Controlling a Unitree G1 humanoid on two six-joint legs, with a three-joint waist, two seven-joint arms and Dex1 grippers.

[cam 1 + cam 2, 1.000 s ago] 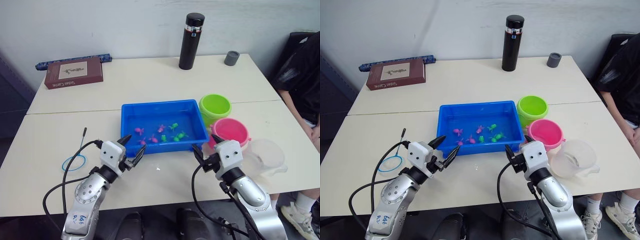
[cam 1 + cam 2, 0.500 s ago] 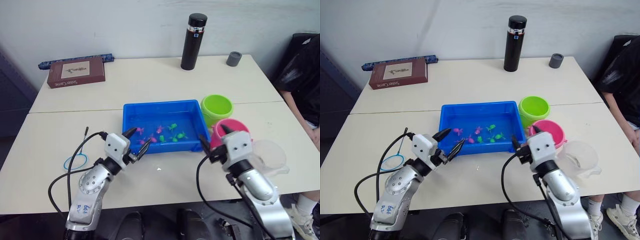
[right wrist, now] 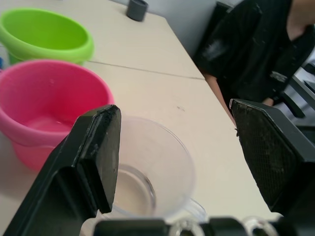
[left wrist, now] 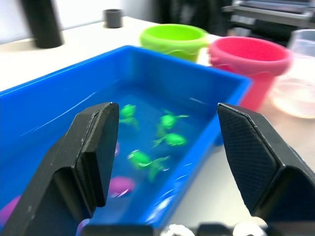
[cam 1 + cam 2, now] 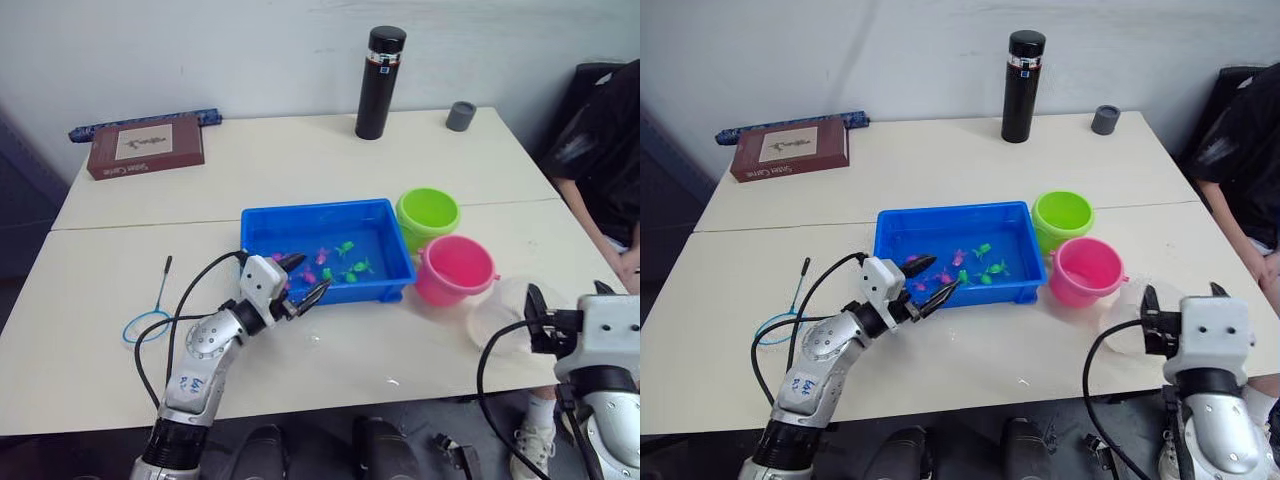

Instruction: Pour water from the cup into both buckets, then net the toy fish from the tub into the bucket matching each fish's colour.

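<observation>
Presently catalogued, working from the grippers outward.

Item 1: right gripper (image 3: 170, 147), fingers spread wide and holding nothing. It faces the cup (image 3: 147, 172) from the robot's side; in the right wrist view the cup sits between the 2 fingers but neither finger touches it. The cup stands upright on the table (image 5: 330, 160), mouth up, with a little water in its bottom, just beside the pink bucket (image 5: 455, 268) on that bucket's right. A moulded lip or handle projects from the cup's near rim; which it is cannot be told. Judgement: the right arm is by far the nearer to the cup, and the coming grasp turns on closing across the cup's upright wall.

Item 2: left gripper (image 5: 304, 280), fingers spread and empty, held at the near left rim of the tub (image 5: 395, 262), tips pointing across it toward the buckets.

Item 3: tub, long axis running left to right, holding water and the toy fish (image 4: 170, 140), green ones and magenta ones mixed.

Item 4: green bucket (image 5: 428, 213), just behind the pink one, near the tub's right end. The pink bucket shows a trace of water.

Item 5: net (image 5: 145, 322), flat on the table well to the left of the left gripper, hoop nearer the robot, handle pointing away.

Item 6: black flask (image 5: 380, 68), grey cap (image 5: 461, 115), brown book (image 5: 145, 146), all at the far side.
</observation>
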